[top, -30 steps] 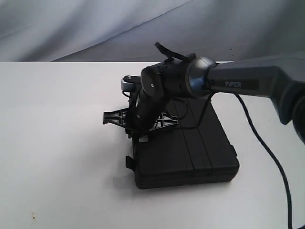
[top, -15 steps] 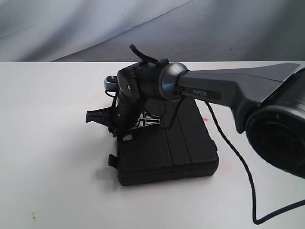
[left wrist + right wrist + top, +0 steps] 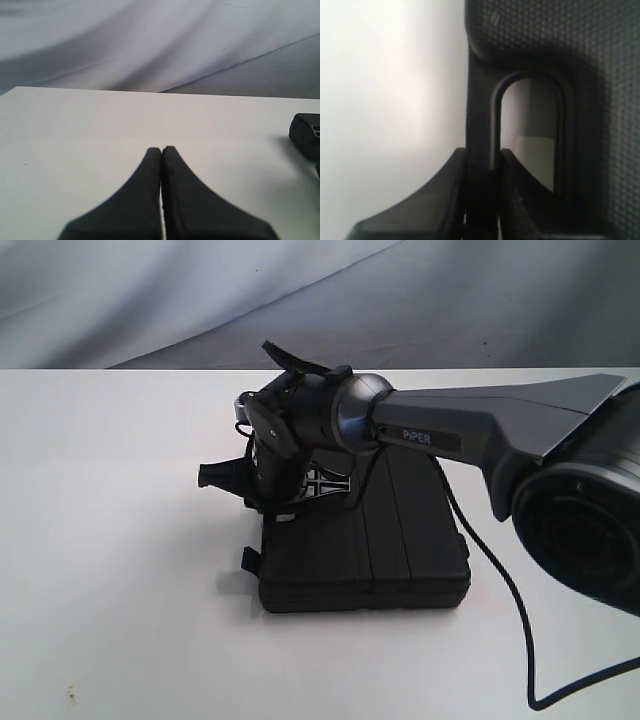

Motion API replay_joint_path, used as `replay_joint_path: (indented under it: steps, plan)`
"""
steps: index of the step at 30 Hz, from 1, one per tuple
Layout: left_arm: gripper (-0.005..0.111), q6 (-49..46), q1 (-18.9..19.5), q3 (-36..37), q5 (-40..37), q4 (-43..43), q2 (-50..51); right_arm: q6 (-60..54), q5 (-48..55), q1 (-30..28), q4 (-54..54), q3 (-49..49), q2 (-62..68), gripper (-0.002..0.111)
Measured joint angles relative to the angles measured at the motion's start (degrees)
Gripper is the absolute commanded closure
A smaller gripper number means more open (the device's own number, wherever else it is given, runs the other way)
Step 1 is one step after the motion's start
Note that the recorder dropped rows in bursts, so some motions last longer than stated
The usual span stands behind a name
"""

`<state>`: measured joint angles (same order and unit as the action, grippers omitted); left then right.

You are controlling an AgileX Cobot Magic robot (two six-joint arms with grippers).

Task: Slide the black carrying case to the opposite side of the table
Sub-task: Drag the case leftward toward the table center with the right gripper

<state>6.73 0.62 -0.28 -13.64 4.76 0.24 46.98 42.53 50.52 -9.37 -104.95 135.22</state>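
The white desk is plain, with a few small specks, and a creased grey cloth hangs behind its far edge. The black case lies flat, well in from that far edge. The right tool reaches down to the case's left side and pinches its handle, one finger on either side. The left tool, pressed together, hangs over bare desk.

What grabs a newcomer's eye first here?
The big dark arm spans the right of the exterior view, with the right end effector clamped on the handle of the black case. The case lies flat on the white table. The left end effector is shut, holding nothing.
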Motion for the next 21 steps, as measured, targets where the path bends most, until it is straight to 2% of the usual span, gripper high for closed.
replay_joint_path:
  steps: [15, 21]
  plan:
    - [0.107, 0.0, 0.0, 0.0, 0.0, 0.0, 0.0, 2.8, -1.29, 0.1, -2.64, 0.0, 0.02, 0.108]
    - [0.107, 0.0, 0.0, 0.0, 0.0, 0.0, 0.0, 2.21, -1.09, 0.1, -2.76, 0.0, 0.02, 0.087]
